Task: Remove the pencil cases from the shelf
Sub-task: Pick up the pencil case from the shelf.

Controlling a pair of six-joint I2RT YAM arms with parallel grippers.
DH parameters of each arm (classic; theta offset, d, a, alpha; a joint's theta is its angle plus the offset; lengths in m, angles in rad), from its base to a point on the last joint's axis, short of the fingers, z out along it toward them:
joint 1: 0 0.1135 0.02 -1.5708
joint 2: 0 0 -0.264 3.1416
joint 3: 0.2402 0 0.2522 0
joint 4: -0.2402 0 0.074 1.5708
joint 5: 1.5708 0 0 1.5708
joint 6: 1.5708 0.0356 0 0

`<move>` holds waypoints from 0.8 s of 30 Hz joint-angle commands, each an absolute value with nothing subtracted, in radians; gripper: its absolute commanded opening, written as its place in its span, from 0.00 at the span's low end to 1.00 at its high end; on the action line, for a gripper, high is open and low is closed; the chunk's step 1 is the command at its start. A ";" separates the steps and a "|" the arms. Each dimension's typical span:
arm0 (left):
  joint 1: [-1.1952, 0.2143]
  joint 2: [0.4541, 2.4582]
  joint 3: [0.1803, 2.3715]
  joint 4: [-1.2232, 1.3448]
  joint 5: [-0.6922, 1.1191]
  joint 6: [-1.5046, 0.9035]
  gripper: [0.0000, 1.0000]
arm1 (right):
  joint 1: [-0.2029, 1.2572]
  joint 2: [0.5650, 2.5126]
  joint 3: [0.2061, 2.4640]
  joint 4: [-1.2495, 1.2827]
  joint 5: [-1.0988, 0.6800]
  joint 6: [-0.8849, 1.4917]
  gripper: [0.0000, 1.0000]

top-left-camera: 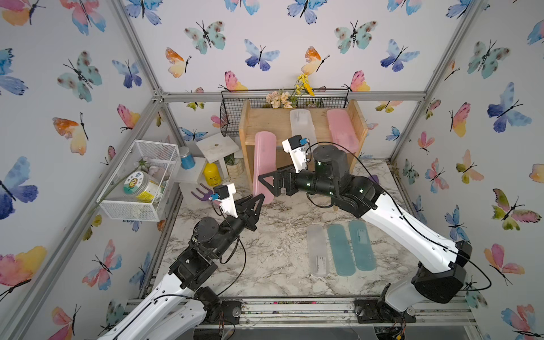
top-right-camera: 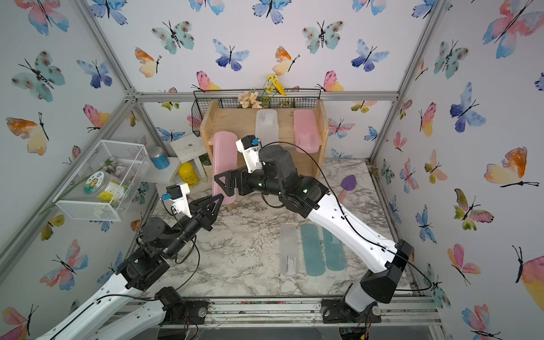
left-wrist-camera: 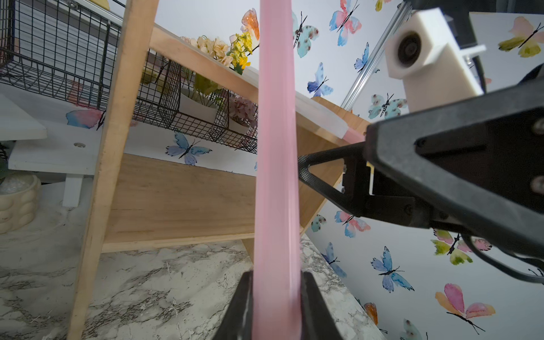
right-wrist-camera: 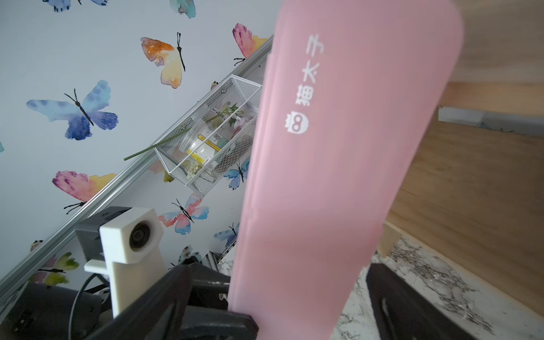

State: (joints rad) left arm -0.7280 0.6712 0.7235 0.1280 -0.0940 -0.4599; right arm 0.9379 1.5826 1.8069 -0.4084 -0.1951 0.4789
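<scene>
On every side, butterfly-papered walls [top-left-camera: 294, 44] on an aluminium frame [top-left-camera: 294, 95], cropped by the picture edges. Below them, marble-patterned table [top-left-camera: 279, 259], its right side partly hidden under the right arm [top-left-camera: 397, 226]. At the table's back, pine shelf [top-left-camera: 265, 120] [top-right-camera: 232, 120], lower tier mostly masked in both top views by that arm and an upended case. Behind the shelf, black wire basket [top-left-camera: 229, 120] with flowers [top-left-camera: 279, 98], floor out of sight; on the left wall, white mesh basket [top-left-camera: 123, 210] with a jar [top-left-camera: 138, 184], label too small to read. Just before the shelf's left end and off both tiers, pink pencil case [top-left-camera: 264, 159] [left-wrist-camera: 275, 147] standing steeply, bottom end pinched across its thin side by the left end effector [top-left-camera: 260, 197], fingers [left-wrist-camera: 244, 309] pressed on both faces; clearance from the table impossible to tell. Right end effector [right-wrist-camera: 278, 265] spread wide astride the same case's broad face, slim gaps either side in the right wrist view. On the top tier, frosted white case [top-left-camera: 301, 123], near end partly behind the right wrist camera [top-left-camera: 294, 144], and second pink case [top-left-camera: 341, 129] near it. Front right on the table, side by side: other frosted white case [top-left-camera: 317, 250] and two teal cases [top-left-camera: 340, 250] [top-left-camera: 362, 245], the rightmost partly under the arm in a top view [top-right-camera: 334, 256]. Purple toy fork [top-left-camera: 200, 192] half hidden behind the left wrist camera [top-left-camera: 225, 191]; trowel [top-right-camera: 348, 183] beyond the right arm.
</scene>
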 commanded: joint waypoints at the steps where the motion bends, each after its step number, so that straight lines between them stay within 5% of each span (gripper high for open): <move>1: -0.754 0.649 0.729 0.150 -0.170 -0.418 0.03 | 0.946 1.613 1.835 -0.387 -0.151 0.502 0.99; 24: -0.774 0.617 0.703 0.129 -0.204 -0.417 0.06 | 0.969 1.701 1.889 -0.382 -0.074 0.510 0.93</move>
